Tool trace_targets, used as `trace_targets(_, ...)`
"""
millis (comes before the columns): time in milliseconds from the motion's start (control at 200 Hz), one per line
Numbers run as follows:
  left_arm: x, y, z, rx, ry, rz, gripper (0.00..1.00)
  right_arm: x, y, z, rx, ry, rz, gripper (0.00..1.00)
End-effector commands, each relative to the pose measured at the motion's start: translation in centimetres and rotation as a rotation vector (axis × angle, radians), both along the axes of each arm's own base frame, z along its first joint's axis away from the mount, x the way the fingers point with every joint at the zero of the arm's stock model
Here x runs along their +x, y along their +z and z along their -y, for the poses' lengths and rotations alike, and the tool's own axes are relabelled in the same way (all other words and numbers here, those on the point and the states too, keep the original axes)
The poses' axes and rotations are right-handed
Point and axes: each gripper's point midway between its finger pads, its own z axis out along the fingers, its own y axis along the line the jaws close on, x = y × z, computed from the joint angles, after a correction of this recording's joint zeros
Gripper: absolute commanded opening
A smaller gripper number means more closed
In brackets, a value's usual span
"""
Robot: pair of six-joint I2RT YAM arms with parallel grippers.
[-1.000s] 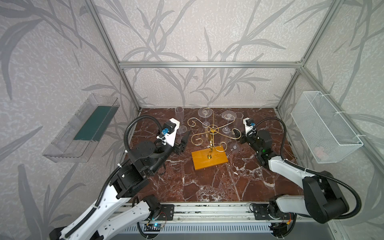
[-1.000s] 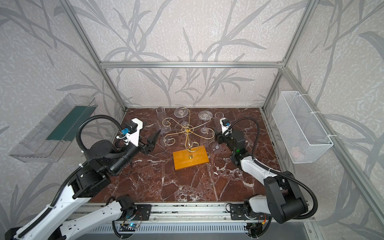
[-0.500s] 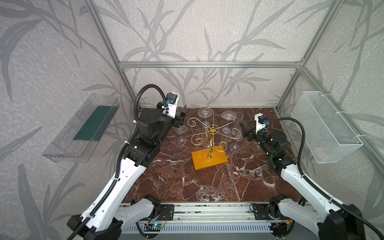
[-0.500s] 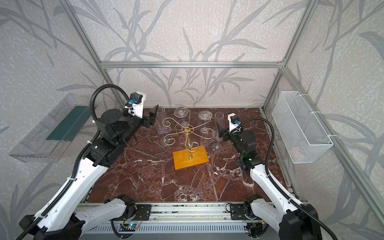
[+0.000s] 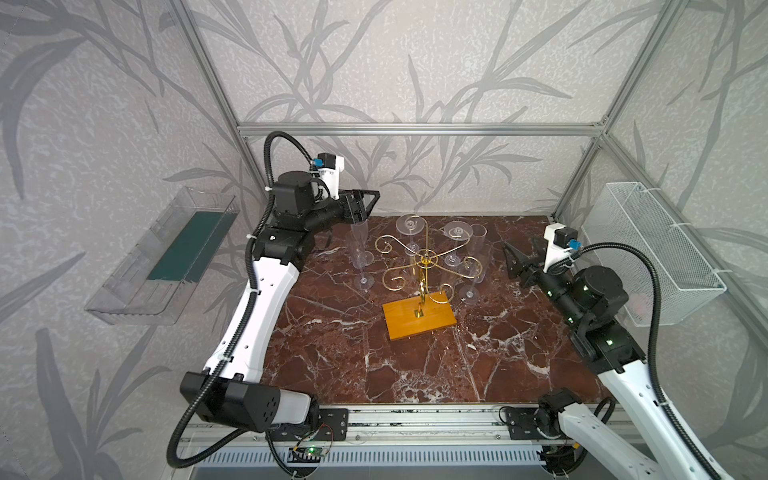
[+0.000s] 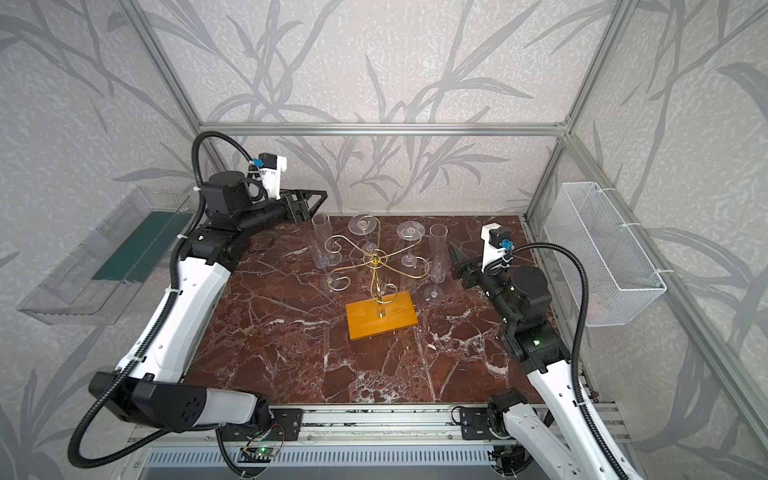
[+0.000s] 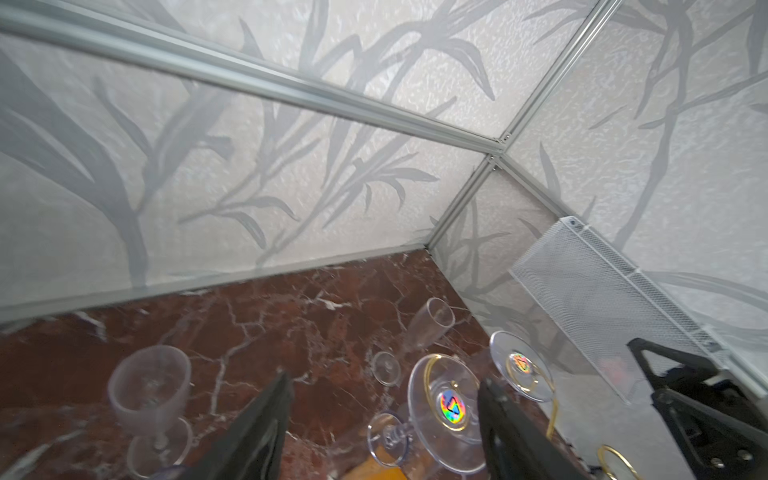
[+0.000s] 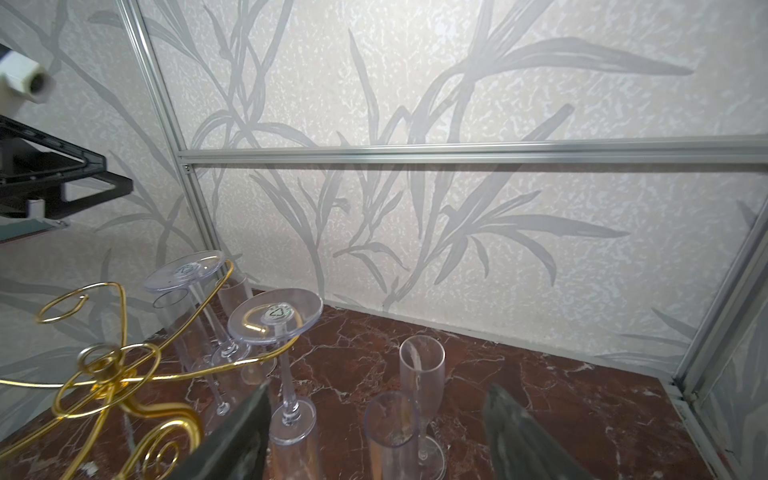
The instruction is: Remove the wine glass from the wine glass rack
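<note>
- While we are holding the left pincer [image 5: 371, 204] released and empty near a standing flute [image 5: 360, 253] on the counter [image 5: 332, 353], we are judging this the approach step.
- We are seeing the wine glass [image 5: 410, 226] hanging at the rear of the wine glass rack [image 5: 424, 261], foot up, bowl down, long axis vertical.
- We are expecting the next move to need a grip on its stem, then an outward slide along the wire.
- We are keeping the right pincer [image 5: 519, 251] released and empty, right of the rack.
</note>
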Motion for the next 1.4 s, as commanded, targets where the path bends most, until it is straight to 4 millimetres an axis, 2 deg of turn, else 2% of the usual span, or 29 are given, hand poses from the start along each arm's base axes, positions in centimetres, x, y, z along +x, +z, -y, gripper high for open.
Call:
trace_targets(0, -1.4, -0.4, 1.8, -0.167, -0.131, -0.161, 0.72, -1.6, -0.2, -0.5, 0.028, 0.062, -0.073, 0.79)
trace_targets(170, -0.2, -2.2, 3.4, -0.301, -0.228, -0.293, 0.7, -3.0, -0.1, -0.5, 0.027, 0.084, -0.087, 0.79)
trace_targets(265, 0.2, -2.3, 4.1, -0.377, -0.28, -0.308, 0.7, -3.4, 0.1, -0.4, 0.028, 0.086, -0.081, 0.79)
trace_targets(565, 0.6, -3.8, 5.3, -0.479, -0.397, -0.395, 0.62, -3.5, -0.4, -0.5, 0.027, 0.092, -0.097, 0.79)
trace_targets(875, 0.3, -4.6, 5.8, -0.497, -0.45, -0.417, 0.52, -3.2, -1.3, -0.7, 0.014, 0.097, -0.119, 0.79)
trace_targets(1215, -0.1, -7.0, 6.3, -0.447, -0.443, -0.488, 0.49, -3.1, -1.3, -0.8, 0.013, 0.103, -0.121, 0.79)
trace_targets(1395, -0.2, -7.4, 6.5, -0.429, -0.444, -0.492, 0.48, -3.1, -1.5, -0.8, 0.008, 0.101, -0.123, 0.79)
